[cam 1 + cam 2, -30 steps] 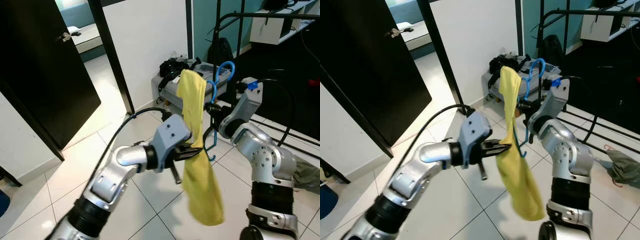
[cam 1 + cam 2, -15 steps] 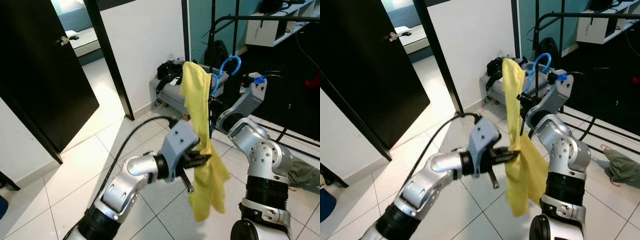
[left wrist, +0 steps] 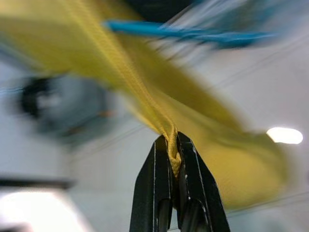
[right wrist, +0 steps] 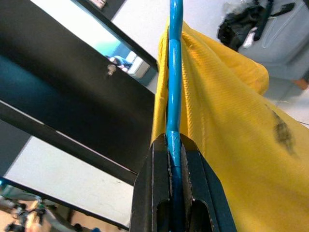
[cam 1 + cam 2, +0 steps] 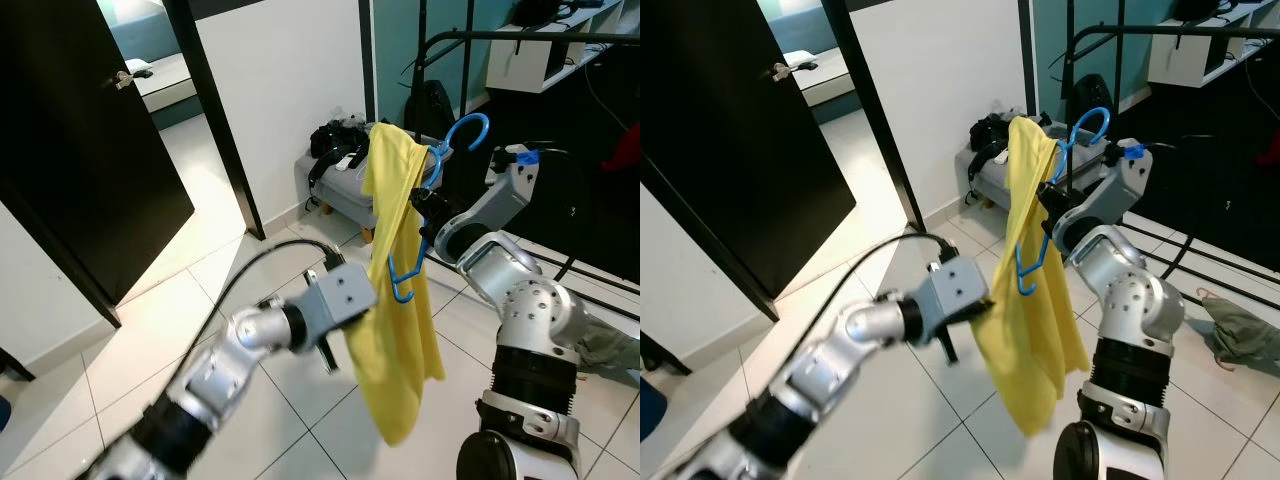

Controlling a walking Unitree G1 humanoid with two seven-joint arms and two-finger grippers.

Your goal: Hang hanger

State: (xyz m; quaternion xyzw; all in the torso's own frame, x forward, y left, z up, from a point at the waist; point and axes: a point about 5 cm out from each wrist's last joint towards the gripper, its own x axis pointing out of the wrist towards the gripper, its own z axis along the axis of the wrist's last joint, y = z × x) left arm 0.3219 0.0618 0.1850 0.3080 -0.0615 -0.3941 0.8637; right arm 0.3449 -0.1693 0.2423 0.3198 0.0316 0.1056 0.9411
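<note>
1. My left gripper [image 3: 173, 159], out in front over the tiled floor [image 5: 120, 350], has its fingers clamped on a bunched fold of the yellow garment [image 5: 395, 330].
2. The garment drapes from the blue hanger [image 5: 432, 180], held mid-air, well short of the black clothes rack [image 5: 520, 38].
3. My right gripper [image 4: 173, 145] is closed on the hanger's blue stem, hook up.
4. Risk: the left grip could drag the cloth off the hanger as I lift toward the rail; the left wrist view is blurred, so tension is probably present but unclear.
</note>
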